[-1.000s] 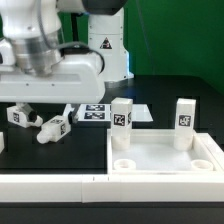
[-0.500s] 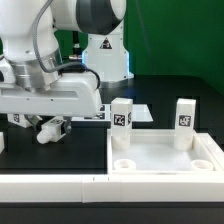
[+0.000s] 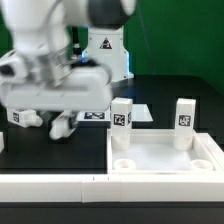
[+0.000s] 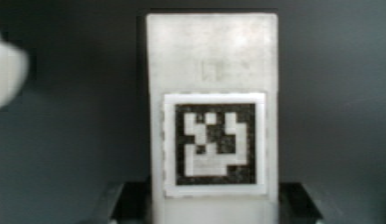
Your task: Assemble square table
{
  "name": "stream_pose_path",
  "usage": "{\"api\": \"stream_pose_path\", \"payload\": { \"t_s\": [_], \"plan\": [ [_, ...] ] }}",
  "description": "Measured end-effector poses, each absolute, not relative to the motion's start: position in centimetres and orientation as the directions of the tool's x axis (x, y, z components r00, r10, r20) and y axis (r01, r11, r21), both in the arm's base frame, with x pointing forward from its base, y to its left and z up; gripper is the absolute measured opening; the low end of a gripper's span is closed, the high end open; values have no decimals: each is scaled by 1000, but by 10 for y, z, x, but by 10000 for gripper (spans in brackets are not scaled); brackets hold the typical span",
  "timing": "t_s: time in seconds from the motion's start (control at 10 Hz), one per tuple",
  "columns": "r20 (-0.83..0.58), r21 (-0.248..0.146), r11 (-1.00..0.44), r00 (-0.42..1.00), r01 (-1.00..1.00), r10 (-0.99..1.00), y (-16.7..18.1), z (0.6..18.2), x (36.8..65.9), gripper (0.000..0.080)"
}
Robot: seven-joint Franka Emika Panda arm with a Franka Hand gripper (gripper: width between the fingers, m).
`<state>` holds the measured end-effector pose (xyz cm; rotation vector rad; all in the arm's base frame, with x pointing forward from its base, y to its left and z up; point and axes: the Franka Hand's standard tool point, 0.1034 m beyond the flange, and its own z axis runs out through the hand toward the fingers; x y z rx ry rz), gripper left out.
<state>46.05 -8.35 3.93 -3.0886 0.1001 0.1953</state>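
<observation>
**A loose leg between the fingers – the hold itself is the weak point**

The short white plastic leg with a black-and-white square tag (image 4: 211, 100) appears to be held just above the black tabletop (image 3: 60, 155) at the exterior view's left, its end between the dark fingers (image 4: 126, 205) of the end effector (image 4: 211, 205). The fingers flank the leg and seem to meet its sides, and they clamp it. We judge that a hold so near one end could let the smooth leg pivot or slip when carried, and a tilted leg would jam at a socket. The white square plastic slab with a raised rim (image 3: 165, 174) sits at the exterior view's right – two upright white legs (image 3: 122, 113) stand at its far side. A careless swing could knock them, or the second loose leg (image 3: 16, 117) nearby.
</observation>
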Motion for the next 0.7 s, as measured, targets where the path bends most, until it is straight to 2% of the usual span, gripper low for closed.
{"api": "stream_pose_path", "payload": {
  "t_s": [0.1,0.5,0.7],
  "plan": [
    [-67,-26,-995,993,93,94,-74,48,451,284],
    [-81,-53,-946,943,319,322,-81,42,448,284],
    [-63,-58,-874,871,483,486,-82,43,449,285]
  ]
}}
